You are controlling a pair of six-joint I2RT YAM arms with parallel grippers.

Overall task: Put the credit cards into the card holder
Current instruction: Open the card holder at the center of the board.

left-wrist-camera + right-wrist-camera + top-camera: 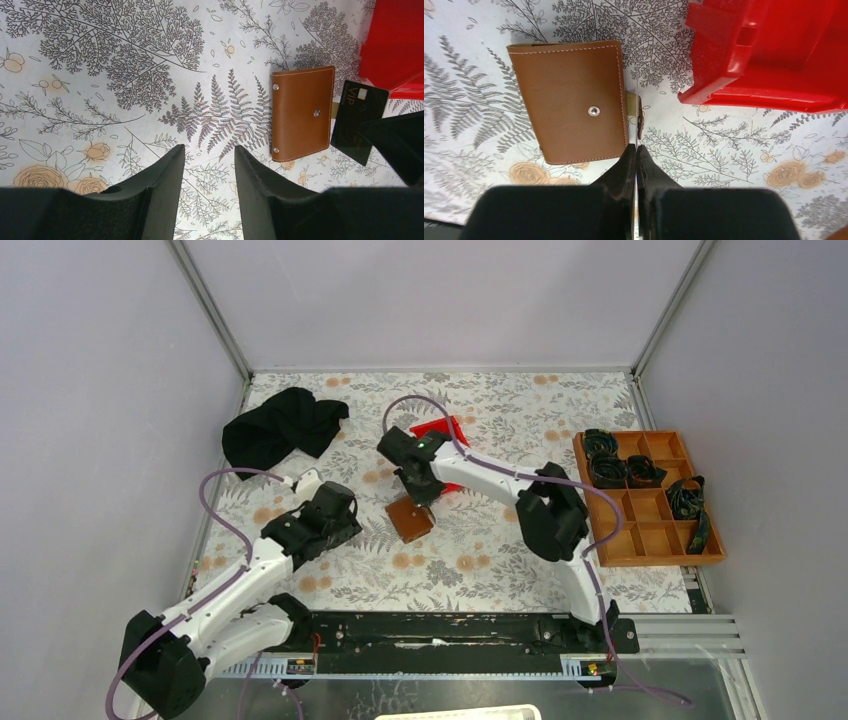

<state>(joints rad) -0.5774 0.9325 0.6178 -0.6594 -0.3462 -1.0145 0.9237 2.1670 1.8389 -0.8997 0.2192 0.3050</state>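
Card holder [571,102], brown leather, lies flat on the floral tablecloth [100,75]. Nearest, the left gripper [210,150] hovers over bare cloth with its jaws parted and nothing between them. Further on, the right gripper [636,150] is clenched on a black credit card [359,121], held on edge just beside the holder's tab side. Beyond sits a red bin [774,50].

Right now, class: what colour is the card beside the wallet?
Black with VIP lettering; the card shows best from the left wrist.

Red bin [744,65] partly beyond frame edge
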